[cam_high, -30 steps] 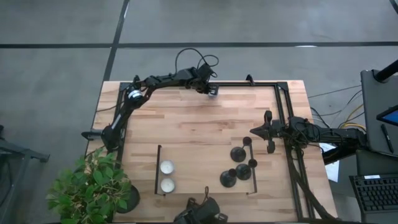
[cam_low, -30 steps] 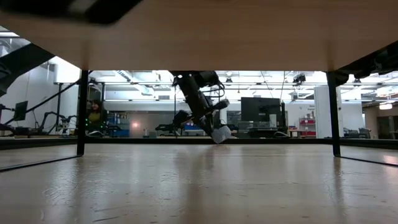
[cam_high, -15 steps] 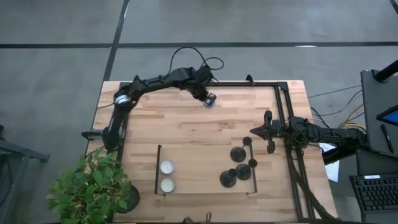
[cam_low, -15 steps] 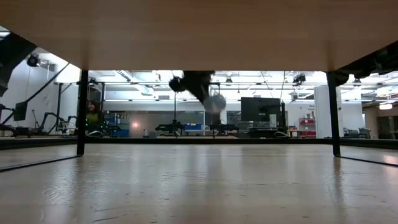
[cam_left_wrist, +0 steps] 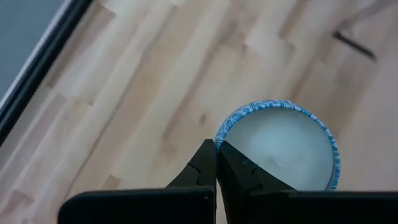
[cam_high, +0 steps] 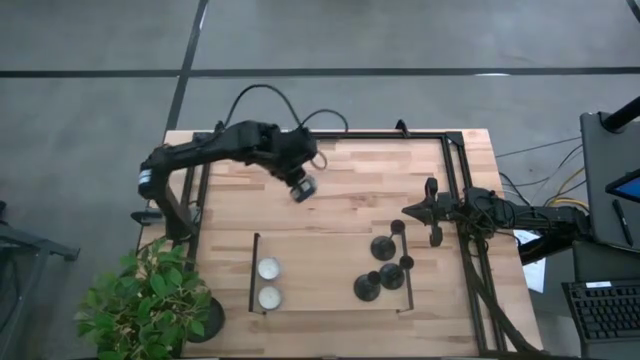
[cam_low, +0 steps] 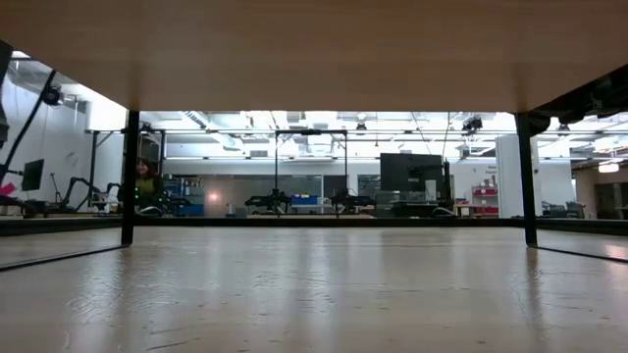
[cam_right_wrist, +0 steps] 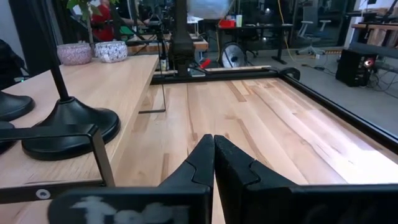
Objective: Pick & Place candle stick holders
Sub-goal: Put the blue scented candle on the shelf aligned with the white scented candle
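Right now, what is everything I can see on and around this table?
candle stick holders: three, black, clustered on the table's right half
tealight candles: two, white in patterned cups, side by side on the left half
blue-rimmed cup: one, white inside, held above the table
potted plant: one, green, at the table's left corner
table: one, pale wood
person: one, far off in the room
left gripper: black, shut on the cup's rim
right gripper: black, shut, waiting beside the holders
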`<state>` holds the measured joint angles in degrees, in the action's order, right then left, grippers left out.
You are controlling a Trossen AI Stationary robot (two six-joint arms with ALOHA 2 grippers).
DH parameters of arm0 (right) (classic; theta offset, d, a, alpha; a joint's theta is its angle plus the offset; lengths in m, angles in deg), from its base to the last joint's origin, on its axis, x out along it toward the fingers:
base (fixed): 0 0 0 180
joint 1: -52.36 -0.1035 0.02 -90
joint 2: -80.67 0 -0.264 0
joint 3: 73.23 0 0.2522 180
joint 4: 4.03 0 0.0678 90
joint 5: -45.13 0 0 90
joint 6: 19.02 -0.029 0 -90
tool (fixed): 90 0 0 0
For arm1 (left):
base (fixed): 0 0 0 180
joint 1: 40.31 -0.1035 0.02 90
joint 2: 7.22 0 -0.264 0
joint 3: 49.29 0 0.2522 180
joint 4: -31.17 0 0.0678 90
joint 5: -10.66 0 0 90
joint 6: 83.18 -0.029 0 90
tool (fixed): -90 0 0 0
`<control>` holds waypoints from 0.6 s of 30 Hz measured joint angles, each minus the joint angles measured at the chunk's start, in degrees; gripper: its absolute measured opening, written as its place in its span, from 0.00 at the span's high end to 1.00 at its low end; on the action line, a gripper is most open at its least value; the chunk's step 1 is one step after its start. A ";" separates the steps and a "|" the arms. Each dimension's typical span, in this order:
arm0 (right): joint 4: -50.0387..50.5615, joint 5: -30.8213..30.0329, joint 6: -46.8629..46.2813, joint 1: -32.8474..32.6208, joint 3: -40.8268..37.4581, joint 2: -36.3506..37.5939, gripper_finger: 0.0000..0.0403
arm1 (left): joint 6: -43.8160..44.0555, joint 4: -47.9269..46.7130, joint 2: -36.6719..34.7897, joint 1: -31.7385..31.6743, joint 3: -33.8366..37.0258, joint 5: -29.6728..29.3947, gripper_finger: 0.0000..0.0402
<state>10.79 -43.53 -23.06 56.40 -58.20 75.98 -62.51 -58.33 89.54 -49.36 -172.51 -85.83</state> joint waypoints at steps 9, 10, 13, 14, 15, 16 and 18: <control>0.00 0.00 0.00 0.00 0.00 0.02 0.98 | 2.12 -10.09 -1.17 9.92 0.09 -3.88 1.00; 0.00 0.02 0.00 -0.02 0.00 0.02 0.98 | 3.27 -11.06 -1.11 10.66 0.10 -4.03 1.00; 0.00 0.02 0.00 -0.02 0.00 0.02 0.98 | 6.10 -11.92 -0.98 13.08 0.16 -4.13 1.00; 0.00 0.02 0.00 -0.02 0.00 0.02 0.98 | 6.75 -11.90 -0.98 13.91 0.19 -4.13 1.00; 0.00 0.00 0.00 -0.01 0.00 0.02 0.98 | 7.43 -11.90 -0.98 14.82 0.23 -4.15 1.00; 0.00 0.00 0.00 -0.02 0.00 0.02 0.98 | 8.15 -11.92 -0.98 15.69 0.39 -4.21 1.00; 0.00 0.01 0.00 -0.02 -0.01 0.02 0.98 | 9.88 -11.90 -0.98 17.39 1.10 -4.41 1.00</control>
<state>10.79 -43.52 -23.06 56.38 -58.21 76.00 -52.62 -70.23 88.57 -31.96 -171.41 -90.23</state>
